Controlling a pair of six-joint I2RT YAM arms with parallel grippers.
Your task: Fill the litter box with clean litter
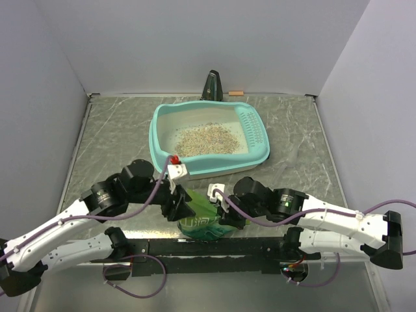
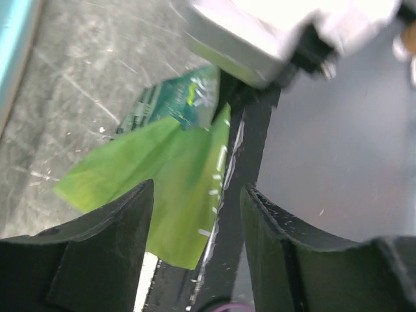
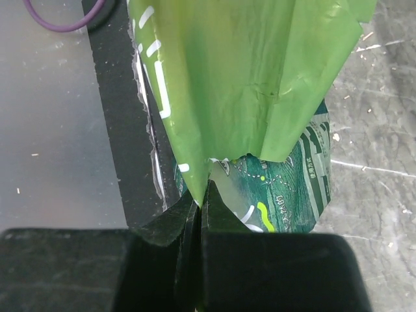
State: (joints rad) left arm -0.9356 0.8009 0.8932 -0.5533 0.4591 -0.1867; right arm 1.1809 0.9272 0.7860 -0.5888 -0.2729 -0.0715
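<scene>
Between the right gripper (image 3: 203, 198) jaws sits a fold of the green bag (image 3: 247, 78); they are clenched tight on it, no gap. Ahead of the left gripper (image 2: 197, 195) jaws the same bag's loose flap lies partly in the gap; jaws spread wide, nothing pinched. Litter box (image 1: 162, 130) is well beyond both jaws, farther out on the table (image 1: 110, 136), with clean litter (image 1: 207, 140) heaped near its middle. The floor is only partly covered, so the fill looks part done. Bag judged thin, soft, crinkly film, probably light and floppy. It will likely sag and slip unless taken at a folded edge or corner, one jaw pair each side, mouth toward the box. Granules are loose and would scatter if tipped fast. Top view gives box, heap and both arms crowding the bag over the black rail (image 1: 214, 246), but hides jaw state. Wrist views show the clench and the open gap but not the heap; left wrist catches only a teal sliver of rim.
</scene>
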